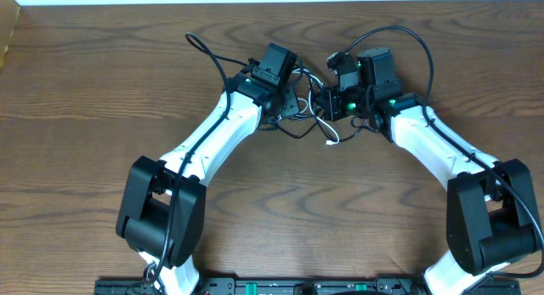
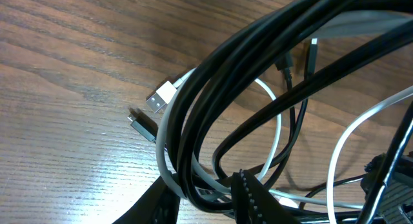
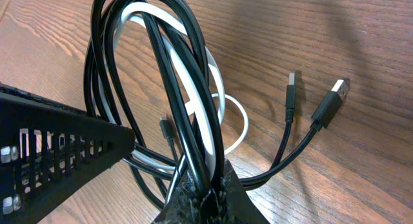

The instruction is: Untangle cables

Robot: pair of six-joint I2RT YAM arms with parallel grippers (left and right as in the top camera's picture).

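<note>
A tangle of a black cable (image 1: 291,132) and a white cable (image 1: 330,135) hangs between my two grippers at the far middle of the table. My left gripper (image 1: 293,95) is closing on one side of it. In the left wrist view its fingers (image 2: 203,198) are closing around looped black cable (image 2: 258,50) and white cable (image 2: 279,121) strands. My right gripper (image 1: 327,99) holds the other side. In the right wrist view its fingertips (image 3: 206,192) pinch black cable (image 3: 106,30) and white cable (image 3: 210,62) strands. The loops are lifted just above the wood.
A white USB plug (image 2: 160,97) and a small black plug (image 2: 142,126) lie on the wooden table (image 1: 85,116). Two black plug ends (image 3: 332,101) rest on the wood to the right. Thicker arm cables arc behind each wrist (image 1: 204,53), (image 1: 416,40).
</note>
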